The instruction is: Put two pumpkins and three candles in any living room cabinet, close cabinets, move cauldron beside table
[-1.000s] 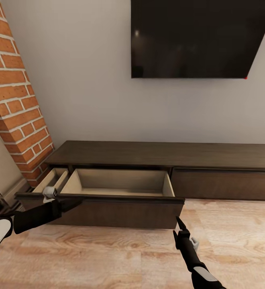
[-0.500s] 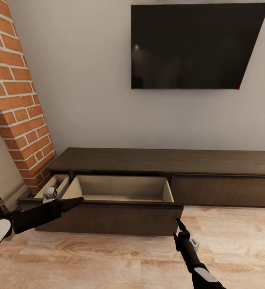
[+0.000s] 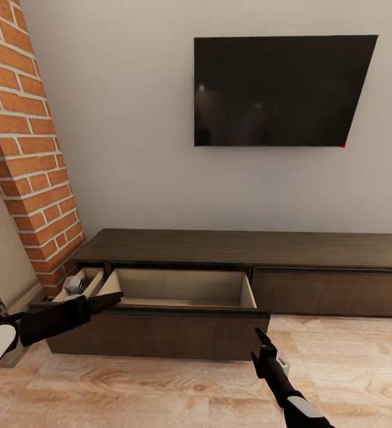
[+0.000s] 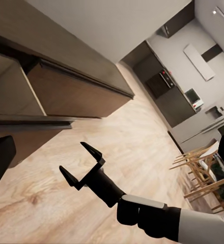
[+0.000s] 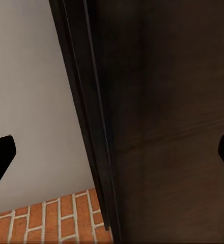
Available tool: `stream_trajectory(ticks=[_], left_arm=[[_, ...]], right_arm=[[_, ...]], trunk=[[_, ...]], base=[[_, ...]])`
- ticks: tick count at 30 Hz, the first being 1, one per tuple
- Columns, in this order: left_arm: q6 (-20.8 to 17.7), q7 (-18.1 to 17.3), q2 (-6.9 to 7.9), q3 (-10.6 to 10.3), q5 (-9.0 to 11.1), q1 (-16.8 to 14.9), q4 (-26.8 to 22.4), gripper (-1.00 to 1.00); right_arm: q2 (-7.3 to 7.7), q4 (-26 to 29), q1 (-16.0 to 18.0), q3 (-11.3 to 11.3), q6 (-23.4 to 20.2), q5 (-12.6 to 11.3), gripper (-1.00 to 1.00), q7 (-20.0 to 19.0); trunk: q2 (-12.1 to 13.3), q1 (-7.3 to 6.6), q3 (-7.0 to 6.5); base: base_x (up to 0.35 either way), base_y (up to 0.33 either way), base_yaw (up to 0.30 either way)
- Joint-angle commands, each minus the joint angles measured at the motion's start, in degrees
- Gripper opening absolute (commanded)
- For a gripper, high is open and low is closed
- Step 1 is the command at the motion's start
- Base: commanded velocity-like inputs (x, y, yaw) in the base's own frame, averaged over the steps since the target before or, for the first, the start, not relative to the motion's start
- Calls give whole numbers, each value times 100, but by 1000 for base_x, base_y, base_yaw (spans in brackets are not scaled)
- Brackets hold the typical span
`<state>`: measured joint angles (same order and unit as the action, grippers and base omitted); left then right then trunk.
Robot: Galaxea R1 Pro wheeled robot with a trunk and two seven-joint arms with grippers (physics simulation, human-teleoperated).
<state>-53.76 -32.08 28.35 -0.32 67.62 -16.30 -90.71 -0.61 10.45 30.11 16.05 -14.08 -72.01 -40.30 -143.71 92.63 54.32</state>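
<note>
Now cabinet (image 3: 243,249) lower in view, camera tilted up, drawer (image 3: 178,288) still open

Blk arms, white cuffs, blk tips

Cabinet (image 3: 243,246) right end beyond head view's edge

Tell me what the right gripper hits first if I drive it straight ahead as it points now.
Most likely the pulled-out drawer front of the cabinet: the right gripper points at that dark panel, though depth is hard to judge.
</note>
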Motion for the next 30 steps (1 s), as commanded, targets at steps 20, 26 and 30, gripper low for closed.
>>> stream_trajectory(ticks=[20,26,30], left_arm=[[-21,17,-4,2,12,-4,27,100],[-14,22,-5,-1,7,-6,27,100],[-12,26,-5,0,4,-6,27,100]], right_arm=[[342,11,-212,-34,-2195,1433,100,493],[362,90,-209,-168,-2311,2050,100,416],[365,179,-207,-216,-2323,2180,100,274]], trunk=[[25,-53,-438],[33,-68,-571],[38,-78,-660]], base=[[0,0,0],[0,0,0],[0,0,0]])
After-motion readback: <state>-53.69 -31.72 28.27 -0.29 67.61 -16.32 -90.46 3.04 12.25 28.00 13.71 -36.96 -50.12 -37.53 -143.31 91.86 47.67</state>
